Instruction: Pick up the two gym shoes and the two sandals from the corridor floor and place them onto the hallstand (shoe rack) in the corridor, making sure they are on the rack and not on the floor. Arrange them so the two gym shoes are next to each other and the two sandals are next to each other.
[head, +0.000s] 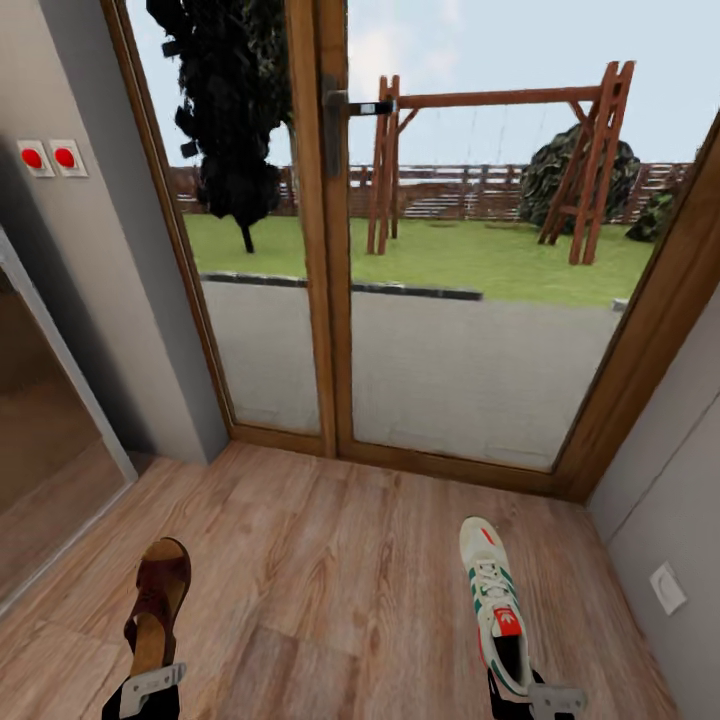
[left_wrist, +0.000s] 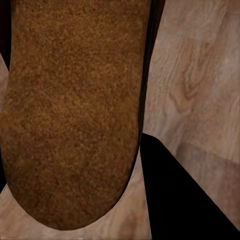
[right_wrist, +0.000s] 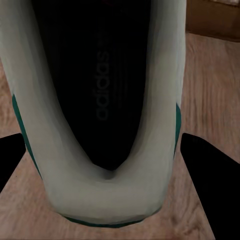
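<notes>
A dark brown strappy sandal (head: 158, 600) with a tan footbed (left_wrist: 70, 110) hangs low over the corridor floor (head: 330, 560) at the lower left. My left gripper (head: 150, 690) is shut on its heel end, and one black finger (left_wrist: 185, 200) lies beside the footbed. At the lower right, a white gym shoe (head: 495, 605) with green stripes and a red tongue label points toward the door. My right gripper (head: 545, 700) is shut on its heel, with black fingers (right_wrist: 212, 175) on both sides of the heel opening (right_wrist: 100, 90). The hallstand is out of view.
A wood-framed glass double door (head: 330, 250) with a handle (head: 360, 108) stands straight ahead, with a garden beyond it. Grey walls close in on both sides, carrying red switches (head: 50, 157) at the left and a socket (head: 667, 588) at the right. A framed panel (head: 50, 430) lies at the left.
</notes>
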